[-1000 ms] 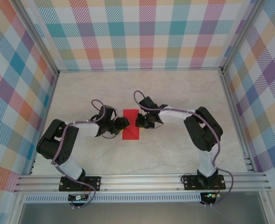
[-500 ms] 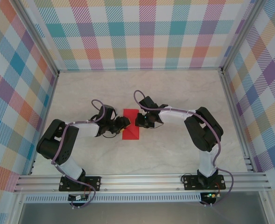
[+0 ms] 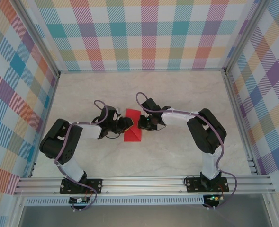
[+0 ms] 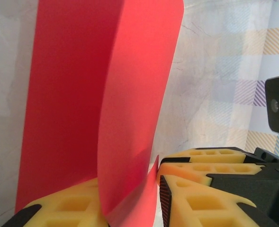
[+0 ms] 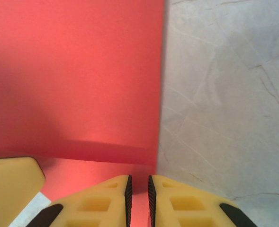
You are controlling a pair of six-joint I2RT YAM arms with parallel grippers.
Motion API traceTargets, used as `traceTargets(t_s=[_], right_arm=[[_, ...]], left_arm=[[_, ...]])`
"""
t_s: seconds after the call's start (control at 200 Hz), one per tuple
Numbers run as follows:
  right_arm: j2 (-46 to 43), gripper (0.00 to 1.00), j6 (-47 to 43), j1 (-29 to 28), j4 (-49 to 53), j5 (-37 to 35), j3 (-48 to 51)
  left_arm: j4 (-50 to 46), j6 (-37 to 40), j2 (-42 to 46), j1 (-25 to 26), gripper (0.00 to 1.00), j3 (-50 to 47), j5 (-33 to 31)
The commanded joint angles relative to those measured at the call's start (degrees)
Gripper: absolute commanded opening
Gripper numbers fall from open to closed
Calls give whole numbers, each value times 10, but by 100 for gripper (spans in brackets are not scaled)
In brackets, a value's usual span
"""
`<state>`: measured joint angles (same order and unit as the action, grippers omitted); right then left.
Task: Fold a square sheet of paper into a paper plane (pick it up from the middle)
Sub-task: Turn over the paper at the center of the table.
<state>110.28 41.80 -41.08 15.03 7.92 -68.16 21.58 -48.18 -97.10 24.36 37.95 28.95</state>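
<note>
Marble-look table (image 3: pixel 177 156), plaid walls (image 3: pixel 144 33). Square sheet of paper (image 3: pixel 132 127) lies mid-table between both grippers, bright red and smooth, a narrow strip from above, one long flap curling upright off the flat layer. Step looks like an early lengthwise fold, no plane shape yet. Left gripper (image 3: pixel 125 124) has fingers apart on either side of the raised flap; pinching or not, cannot tell. Right gripper (image 3: pixel 140 124) has fingers almost together, thin slit, at the sheet's edge; clamped or just pressing, cannot tell. Next move likely needs the flap laid over, edges matched, crease pressed.
</note>
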Motion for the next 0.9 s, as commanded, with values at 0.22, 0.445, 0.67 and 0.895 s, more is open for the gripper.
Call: traceTargets(t_s=[0.22,0.445,0.67,0.895], right_arm=[[-78,24,21,16,-11,-33,41],[-161,50,16,25,26,-120,79],[-230,76,21,32,80,-198,105],[-281,88,31,41,100,-243,145]], left_arm=[[4,59,-1,12,11,-6,-17],[-137,120,67,16,4,29,-84],[-416,198,134,43,4,138,-235],[-592,256,135,76,5,255,-404]])
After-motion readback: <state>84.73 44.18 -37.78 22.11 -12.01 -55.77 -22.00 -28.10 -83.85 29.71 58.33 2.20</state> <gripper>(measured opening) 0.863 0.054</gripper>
